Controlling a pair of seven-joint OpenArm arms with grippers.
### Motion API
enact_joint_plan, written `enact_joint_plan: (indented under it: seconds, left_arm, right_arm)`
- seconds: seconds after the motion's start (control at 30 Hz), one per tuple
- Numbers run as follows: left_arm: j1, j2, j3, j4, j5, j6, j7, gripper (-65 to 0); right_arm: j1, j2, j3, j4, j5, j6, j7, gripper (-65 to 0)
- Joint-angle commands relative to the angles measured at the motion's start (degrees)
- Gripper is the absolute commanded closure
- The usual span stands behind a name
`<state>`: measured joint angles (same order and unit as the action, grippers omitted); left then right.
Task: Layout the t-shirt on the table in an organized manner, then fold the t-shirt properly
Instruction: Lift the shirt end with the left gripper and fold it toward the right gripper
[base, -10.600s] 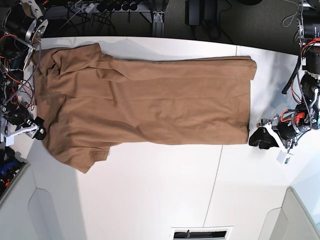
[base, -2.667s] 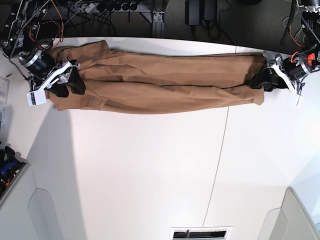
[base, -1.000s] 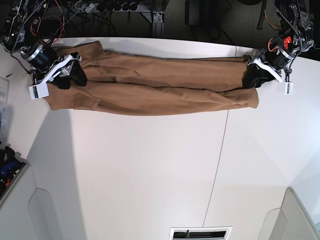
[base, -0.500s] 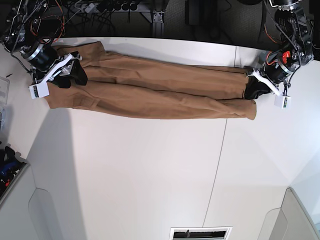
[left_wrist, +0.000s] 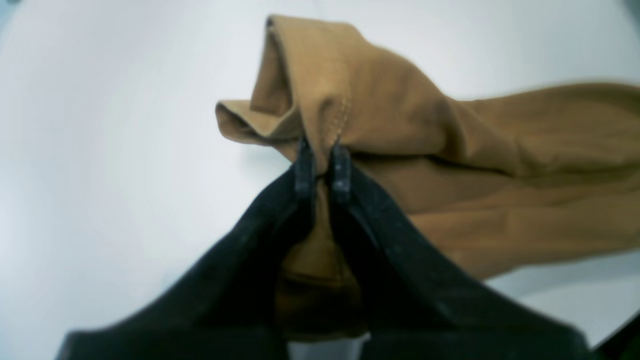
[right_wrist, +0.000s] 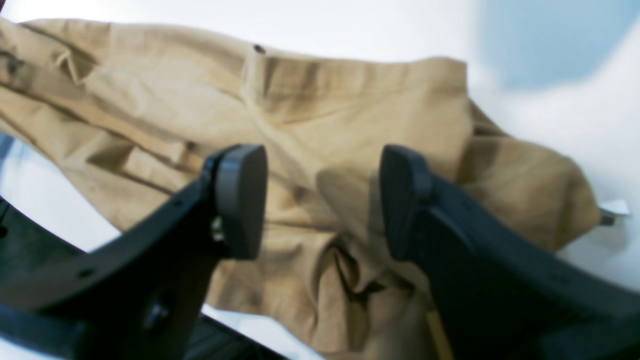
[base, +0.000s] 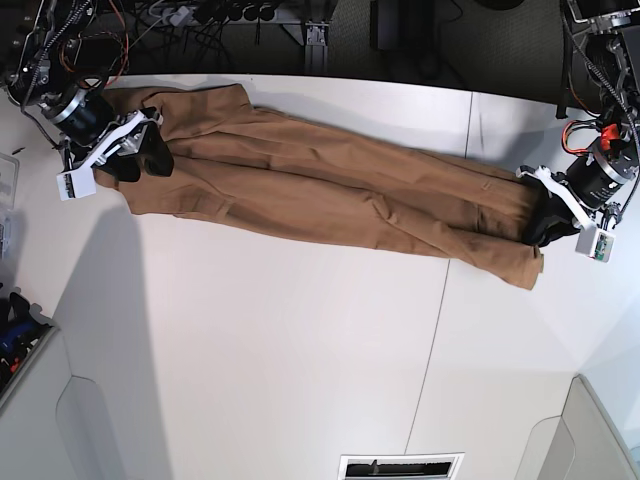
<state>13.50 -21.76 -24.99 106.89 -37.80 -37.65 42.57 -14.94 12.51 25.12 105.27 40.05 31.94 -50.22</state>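
Note:
The tan-brown t-shirt (base: 330, 185) lies bunched into a long narrow band, slanting across the white table (base: 300, 340) from the far left down to the right. My left gripper (base: 543, 222) is at its right end. In the left wrist view that gripper (left_wrist: 322, 167) is shut, pinching a fold of the t-shirt (left_wrist: 450, 150) at a stitched edge. My right gripper (base: 140, 157) sits over the shirt's left end. In the right wrist view it (right_wrist: 320, 200) stands open, both pads apart above the wrinkled t-shirt (right_wrist: 325, 110).
Cables and electronics (base: 200, 20) crowd the table's back edge and far-left corner. A thin dark seam (base: 432, 340) runs across the tabletop. A vent slot (base: 400, 467) sits at the front edge, and a bin (base: 15, 335) at the left side.
My left gripper has shut on the shirt's right end and pulled it rightward and toward the front, so the band now lies slanted. The right gripper has risen and moved across the table.

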Motion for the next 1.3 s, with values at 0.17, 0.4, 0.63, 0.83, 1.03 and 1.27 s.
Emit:
enact_joint_plan:
  seconds: [0.17, 0.4, 0.63, 0.83, 1.03, 1.27]
  left_arm:
    - [2.08, -0.76, 9.18, 16.87, -2.43, -0.50, -0.07, 0.0]
    - [1.22, 4.39, 27.17, 17.38, 9.11, 2.75, -3.15, 0.0]
    - [-5.18, 13.60, 39.71, 2.69, 18.21, 2.71, -5.97, 0.0]
    - [-11.98, 16.04, 44.61, -12.28, 18.88, 2.71, -6.27, -6.8]
    - [-12.20, 16.04, 46.36, -13.20, 13.90, 1.81, -3.56, -17.7]
    - [-12.24, 16.04, 46.36, -12.55, 0.87, -2.35, -0.87, -29.1]
  right_arm:
    - [0.28, 0.61, 0.35, 1.03, 0.66, 0.24, 1.33, -35.6]
    - [0.31, 0.63, 0.35, 1.03, 0.96, 0.24, 1.73, -35.6]
    - [0.11, 0.63, 1.05, 1.07, 1.16, 0.22, 1.64, -35.6]
    - [0.13, 0.66, 8.39, 2.27, 3.78, 0.24, 1.11, -35.6]
    - [0.11, 0.68, 16.28, 2.89, 3.89, 0.24, 0.85, -35.6]
    - [-0.15, 1.16, 16.83, -1.57, 2.86, 0.26, 0.94, -45.2]
